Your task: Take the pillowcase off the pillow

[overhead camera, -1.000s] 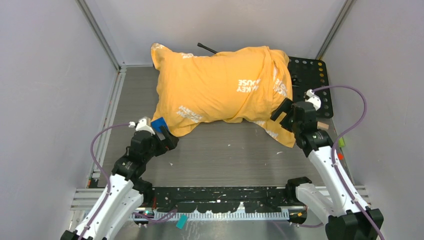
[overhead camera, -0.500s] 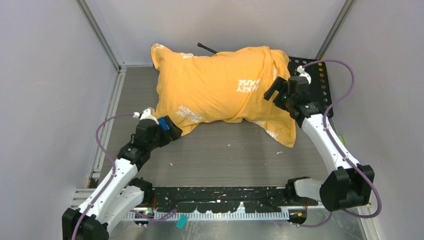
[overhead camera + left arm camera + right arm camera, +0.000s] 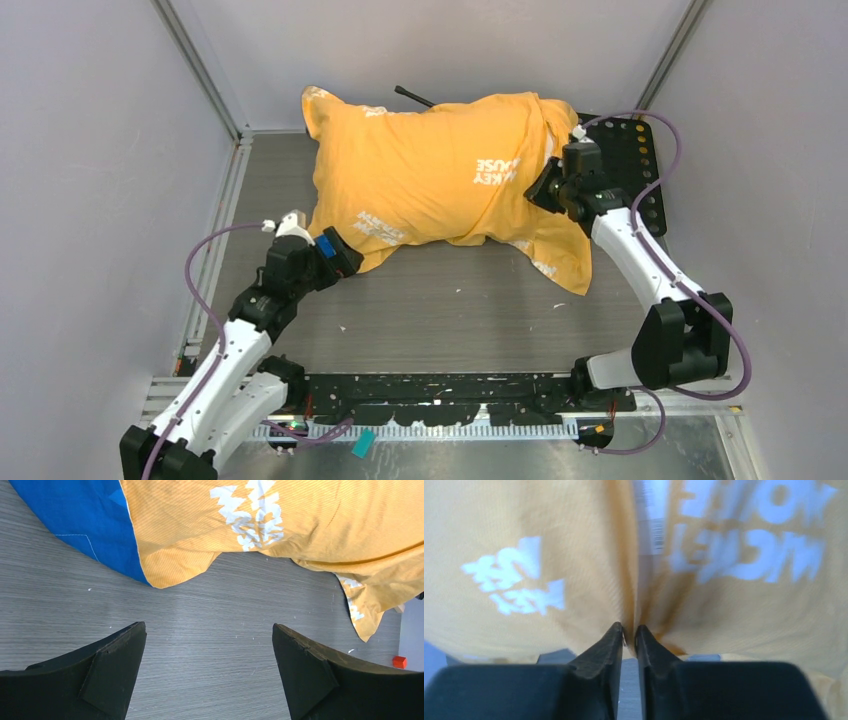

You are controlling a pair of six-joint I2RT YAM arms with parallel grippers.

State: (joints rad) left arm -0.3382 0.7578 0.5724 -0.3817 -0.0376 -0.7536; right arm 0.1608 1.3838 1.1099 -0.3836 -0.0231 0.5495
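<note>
The right tool (image 3: 629, 629) is clamped on a fold of the pillowcase (image 3: 430, 180) (stuffed full); the left tool (image 3: 209, 626) is spread apart above the bench (image 3: 450, 300), the blue-patched corner just ahead.

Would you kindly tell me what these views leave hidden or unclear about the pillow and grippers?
1. Pillow: hidden in every view by the pillowcase.
2. Right gripper: right wrist view is blurred; whether its nearly closed jaws pinch the fabric fold cannot be told.
3. Black rod: top view, mostly hidden behind the pillowcase.
</note>
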